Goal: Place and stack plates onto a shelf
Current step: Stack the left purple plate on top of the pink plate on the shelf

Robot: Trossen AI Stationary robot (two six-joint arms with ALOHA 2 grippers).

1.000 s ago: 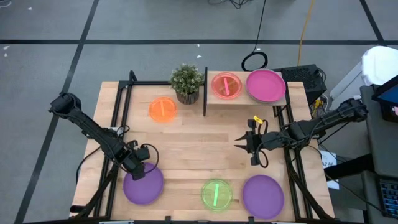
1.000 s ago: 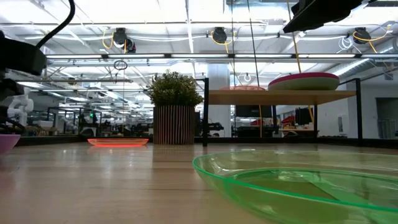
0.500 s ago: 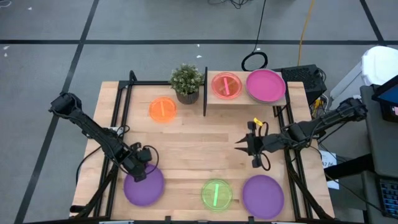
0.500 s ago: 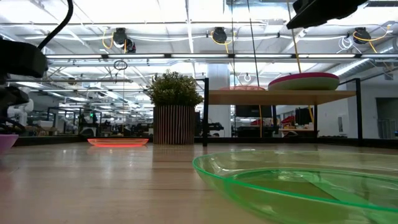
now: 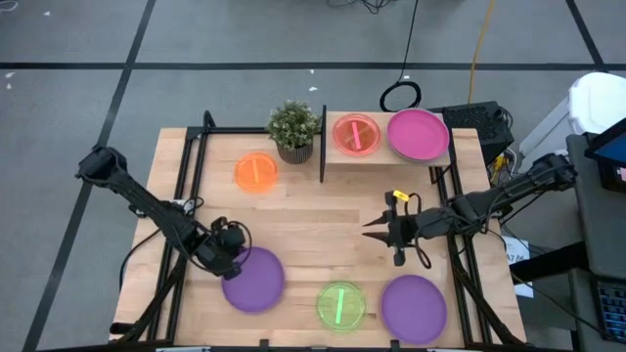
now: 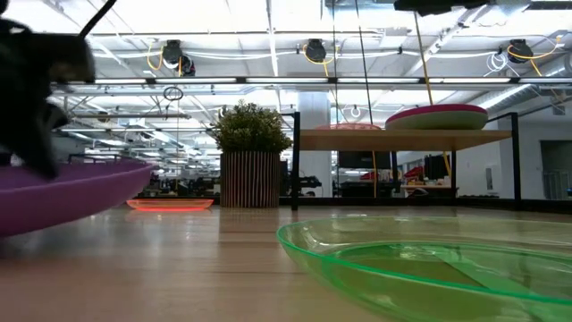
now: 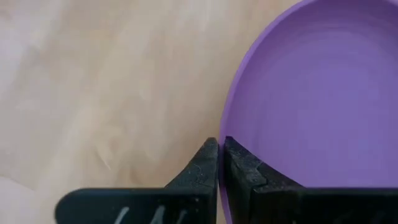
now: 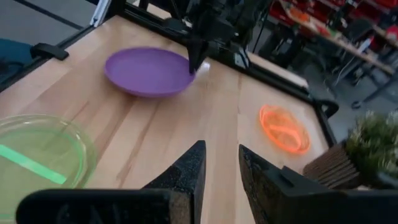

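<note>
- Gripping the rim of a round opaque purple plastic plate [image 5: 253, 279], the left pincer [image 5: 232, 256] holds it tilted above the desk [image 5: 313, 210].
- The right pincer [image 5: 376, 233] hovers mid-desk, fingers narrowly parted.

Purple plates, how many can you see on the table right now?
2. One purple plate is at the table's front left, gripped at its rim by the left pincer; the other purple plate lies at the front right.

A white label at the table's right edge reads "A7 06".

A purple plate [image 5: 254, 279] is lifted and tilted above the tabletop [image 5: 313, 215]. The shelf [image 5: 386, 156] carries a pink-red plate [image 5: 355, 134] and a magenta plate [image 5: 419, 134], side by side.
</note>
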